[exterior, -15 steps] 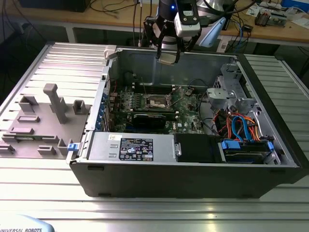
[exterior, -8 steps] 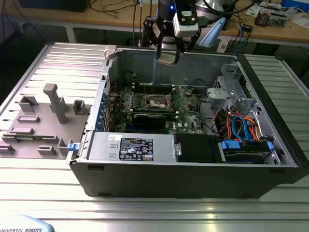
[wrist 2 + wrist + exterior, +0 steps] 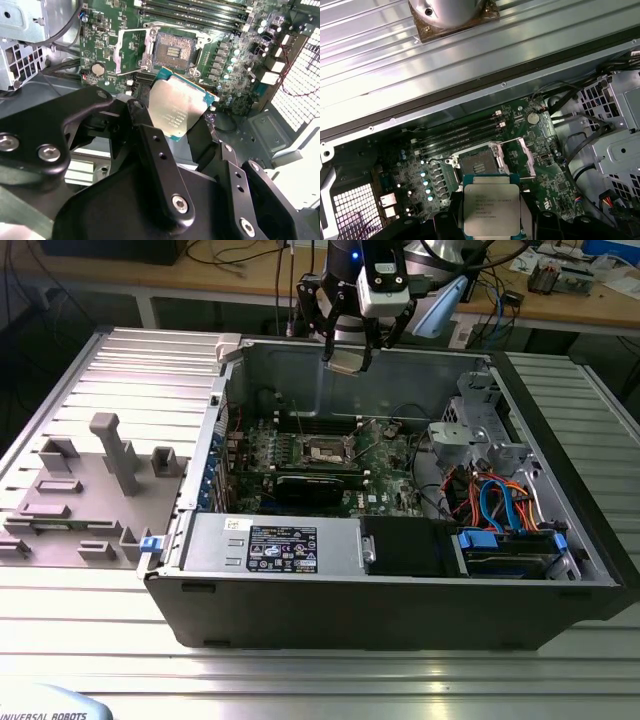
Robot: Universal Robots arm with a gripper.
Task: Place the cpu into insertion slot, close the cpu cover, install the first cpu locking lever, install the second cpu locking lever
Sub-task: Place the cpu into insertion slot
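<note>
Here the gripper [image 3: 348, 354] hangs over the far wall of the open case [image 3: 400, 600], which stands on the counter [image 3: 300, 685], and its black fingers [image 3: 150, 145] are clamped on two opposite edges of the cpu [image 3: 177, 107]. The cpu is a thin, nearly square chip with a silvery-grey metal top bearing small print and a narrow green rim showing at its edges. Its metal top faces up toward both wrist cameras, and no long axis can be told. In the first wrist view its sides run parallel to those of the slot [image 3: 476, 162]. It is held in the air well above the green board [image 3: 385, 465], apart from the slot, whose dark centre lies bare with the cover [image 3: 512, 152] swung open beside it.
</note>
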